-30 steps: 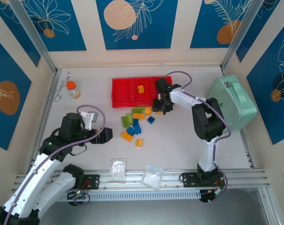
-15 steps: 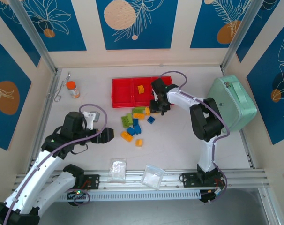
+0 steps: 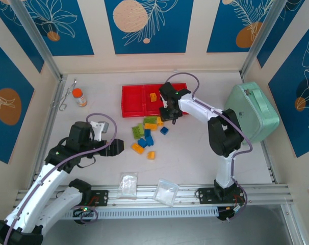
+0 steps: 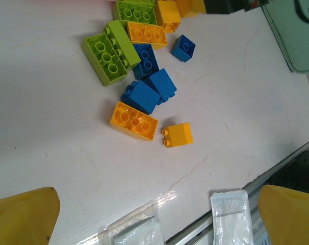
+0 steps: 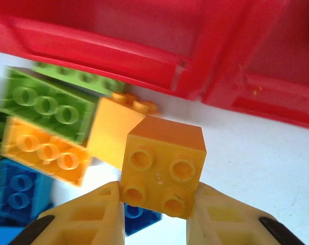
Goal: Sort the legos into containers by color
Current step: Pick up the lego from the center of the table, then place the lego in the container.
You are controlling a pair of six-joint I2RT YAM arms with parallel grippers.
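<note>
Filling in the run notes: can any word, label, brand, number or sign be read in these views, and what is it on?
No readable text.
On the orange-capped bottle: any label is too small to read.
On the clear bags: no print visible.
On the yellow-orange brick held in the right gripper: the studs show no readable mark.
On the mint-green case: no lettering seen.

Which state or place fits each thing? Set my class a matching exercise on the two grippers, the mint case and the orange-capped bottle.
Things:
1 right gripper
2 left gripper
3 case
4 bottle

States and places:
a open, holding nothing
b on the far right
c shut on a yellow brick
d left of the tray

Pairs: 1-c, 2-a, 3-b, 4-d
</note>
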